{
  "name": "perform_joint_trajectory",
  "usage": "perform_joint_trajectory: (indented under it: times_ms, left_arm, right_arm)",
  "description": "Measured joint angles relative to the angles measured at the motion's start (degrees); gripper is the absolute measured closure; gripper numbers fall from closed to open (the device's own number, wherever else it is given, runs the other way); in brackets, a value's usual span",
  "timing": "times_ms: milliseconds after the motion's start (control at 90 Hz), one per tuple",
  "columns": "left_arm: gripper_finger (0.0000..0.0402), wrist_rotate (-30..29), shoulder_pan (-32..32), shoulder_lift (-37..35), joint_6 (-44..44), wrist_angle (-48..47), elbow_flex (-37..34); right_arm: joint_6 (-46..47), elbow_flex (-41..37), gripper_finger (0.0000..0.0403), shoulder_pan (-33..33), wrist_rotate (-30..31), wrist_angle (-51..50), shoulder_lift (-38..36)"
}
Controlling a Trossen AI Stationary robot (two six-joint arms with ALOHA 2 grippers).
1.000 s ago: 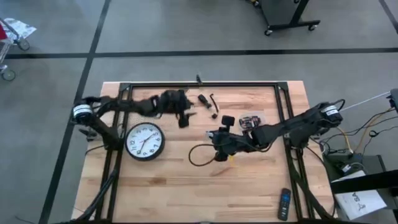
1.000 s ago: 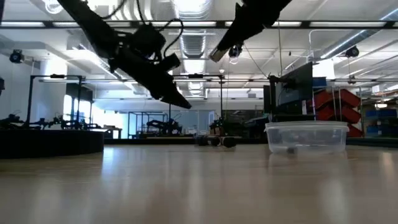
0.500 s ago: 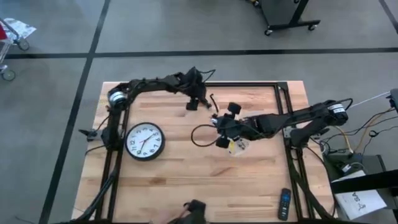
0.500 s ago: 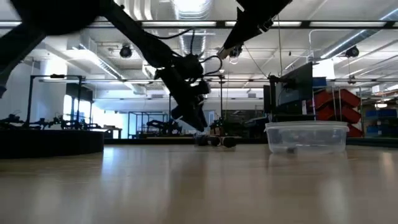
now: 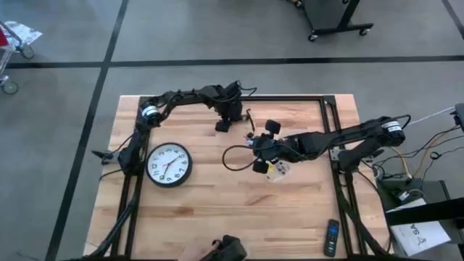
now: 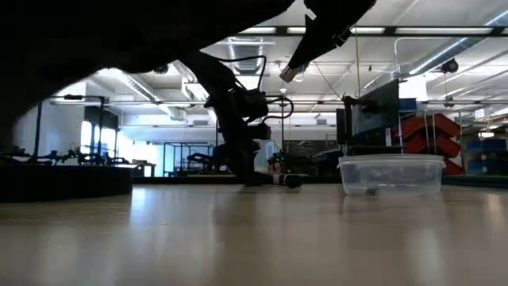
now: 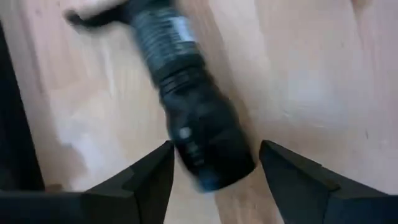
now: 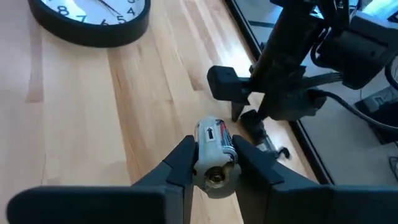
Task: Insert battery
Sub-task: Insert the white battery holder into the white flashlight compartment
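The left tool [image 5: 223,125] is down at the far side of the worktop [image 5: 217,210], its two fingers [image 7: 140,183] spread apart on either side of a black flashlight [image 7: 193,121] that lies flat on the wood. The fingers flank the thick end of the body without pinching it — I can see bare wood between each finger and the barrel. From the low camera the left arm drops to the surface right beside that small dark shape [image 6: 274,180].

The right tool [image 5: 270,168] hangs over the middle of the worktop, clamped on a battery [image 8: 213,152] (silver casing with a red mark, one metal end cap facing the wrist camera). The battery sits between the fingers, lifted clear of the wood, and well apart from the flashlight.

A wall clock [image 5: 169,164] lies face-up toward the left side. A remote [image 5: 331,238] rests near the front right corner, and a clear plastic tub [image 6: 390,175] shows in the low view.
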Motion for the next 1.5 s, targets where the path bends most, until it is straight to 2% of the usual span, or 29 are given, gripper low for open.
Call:
perform_joint_trajectory:
  times_ms: [133, 311, 456, 611, 767, 933, 1156, 1378, 1500]
  left_arm:
    - [0.0207, 2.63, -0.23, -0.10, -4.15, 0.96, -0.86]
    - [0.0212, 4.93, -0.67, 0.01, -14.13, 4.68, -1.00]
    - [0.0191, 6.07, -0.88, 0.01, -19.22, 3.94, -1.24]
    - [0.0159, 6.15, -1.62, -0.08, -26.82, 3.24, -1.71]
    - [0.0138, 5.61, -2.09, -0.32, -30.88, 6.09, -3.37]
    - [0.0134, 5.00, -2.23, -0.87, -31.82, 8.78, -5.11]
    - [0.0154, 4.72, -2.22, -2.24, -29.84, 8.63, -5.48]
    - [0.0181, 13.25, -2.41, -7.59, -28.92, 9.22, -7.56]
    - [0.0195, 14.42, -3.06, -11.58, -29.01, 11.65, -11.92]
  right_arm:
    - [0.04, -0.03, 0.0332, 0.00, 0.00, 0.10, 0.00]
    - [0.01, -0.10, 0.0331, 0.00, 0.01, 0.08, 0.00]
    - [-0.90, -0.10, 0.0342, 0.00, 0.02, 0.11, 0.00]
    - [-0.96, -0.10, 0.0331, -0.10, 0.17, 0.12, 0.02]
    - [-0.75, -0.12, 0.0334, -0.15, 0.20, -0.21, 0.04]
    - [0.09, -0.15, 0.0343, -0.30, 0.23, -1.73, 0.04]
    - [2.26, -0.21, 0.0333, -1.83, 0.24, -4.37, 0.04]
    - [3.15, -0.27, 0.0344, -4.27, 0.15, -8.67, 0.04]
    - [4.02, -0.29, 0.0333, -7.14, -0.09, -11.94, 0.07]
